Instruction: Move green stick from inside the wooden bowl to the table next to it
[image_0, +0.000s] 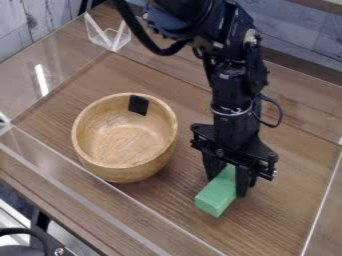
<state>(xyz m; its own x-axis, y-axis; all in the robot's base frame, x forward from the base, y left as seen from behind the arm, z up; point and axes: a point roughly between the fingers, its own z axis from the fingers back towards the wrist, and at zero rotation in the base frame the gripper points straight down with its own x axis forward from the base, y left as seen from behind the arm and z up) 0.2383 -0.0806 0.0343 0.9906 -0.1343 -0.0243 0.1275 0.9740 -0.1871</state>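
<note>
The green stick (218, 194) is a bright green block outside the wooden bowl (124, 136), to the bowl's right. Its lower end looks to rest on the table (160, 80) and its upper end sits between the black fingers. My gripper (235, 175) points almost straight down and is shut on the stick's upper end. The bowl stands apart from the gripper, left of it, with a small black square (136, 103) leaning inside its far wall.
Clear acrylic walls (54, 60) edge the tabletop on the left, front and right. A clear folded stand (107, 35) sits at the back left corner. The black arm (227, 60) rises from the gripper toward the top of the view.
</note>
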